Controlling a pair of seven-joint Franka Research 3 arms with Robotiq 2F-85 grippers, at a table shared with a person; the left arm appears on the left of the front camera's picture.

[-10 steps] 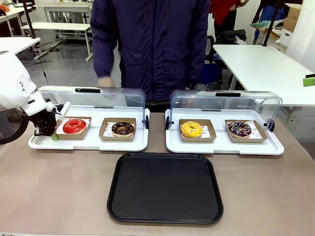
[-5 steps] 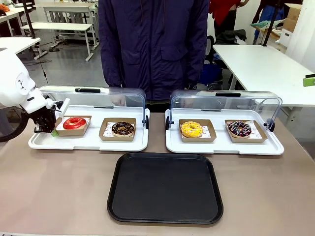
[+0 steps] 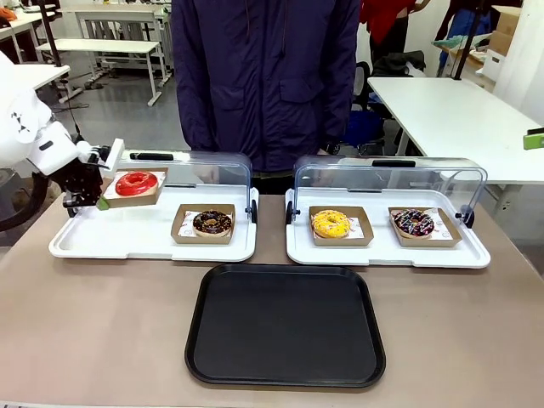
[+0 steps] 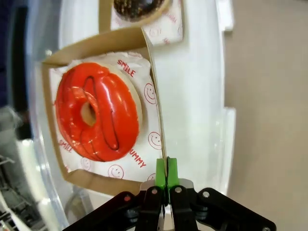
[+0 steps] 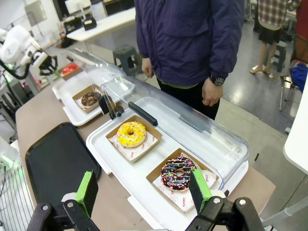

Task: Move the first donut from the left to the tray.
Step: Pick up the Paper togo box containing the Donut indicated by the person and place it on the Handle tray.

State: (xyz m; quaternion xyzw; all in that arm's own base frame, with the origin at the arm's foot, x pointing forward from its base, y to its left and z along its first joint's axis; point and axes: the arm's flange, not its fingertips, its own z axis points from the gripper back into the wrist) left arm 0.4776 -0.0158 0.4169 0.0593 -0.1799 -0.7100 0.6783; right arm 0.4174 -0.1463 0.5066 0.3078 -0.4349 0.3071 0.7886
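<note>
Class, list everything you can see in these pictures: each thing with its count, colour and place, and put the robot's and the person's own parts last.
Red donut: one, in brown holder, lifted above left white tray.
Chocolate donut: one, left white tray.
Yellow donut: one, right white tray.
Sprinkled dark donut: one, same tray.
Clear lids: two, raised behind trays.
Black tray: one, near middle of table.
Left claw: shut on holder's edge.
Right claw: open, above table.
Person: one, dark jacket, far side.
</note>
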